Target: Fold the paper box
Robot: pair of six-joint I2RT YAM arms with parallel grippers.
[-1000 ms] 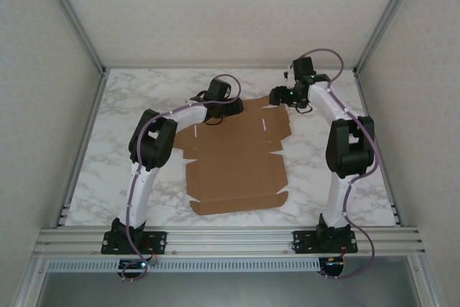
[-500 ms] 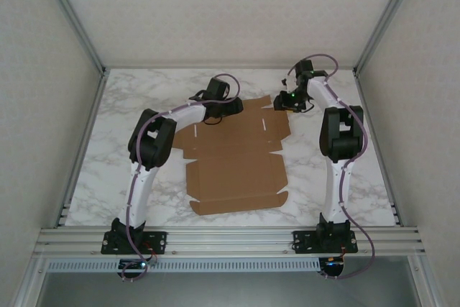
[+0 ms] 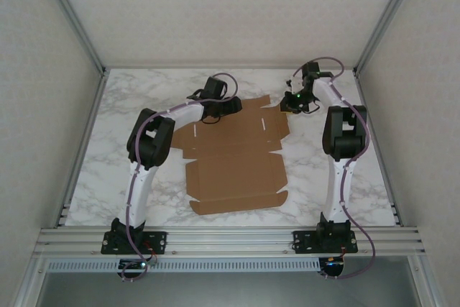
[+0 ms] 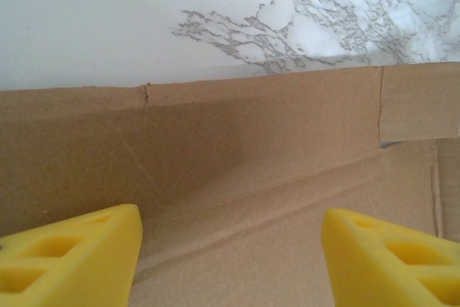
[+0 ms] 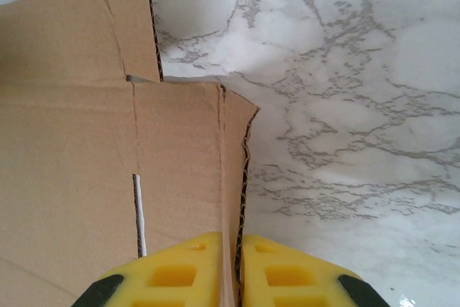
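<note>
The paper box (image 3: 237, 154) lies unfolded as a flat brown cardboard sheet in the middle of the marble table. My left gripper (image 3: 233, 106) rests at the middle of the sheet's far edge, open, its yellow fingers (image 4: 72, 257) wide apart over a creased flap (image 4: 237, 149) that slopes up. My right gripper (image 3: 287, 104) is at the sheet's far right corner. Its yellow fingers (image 5: 183, 271) are shut on the thin raised side flap (image 5: 233, 177), whose corrugated edge runs up between them. A narrow slot (image 5: 138, 213) shows just left of the fingers.
White marble table (image 3: 129, 106) extends around the sheet. Aluminium frame posts (image 3: 72, 19) and pale walls enclose the cell on three sides. A metal rail (image 3: 230, 236) runs along the near edge by the arm bases.
The right gripper has closed onto the box's right side flap while its arm swung slightly outward and back. The left arm and the sheet have stayed put.
</note>
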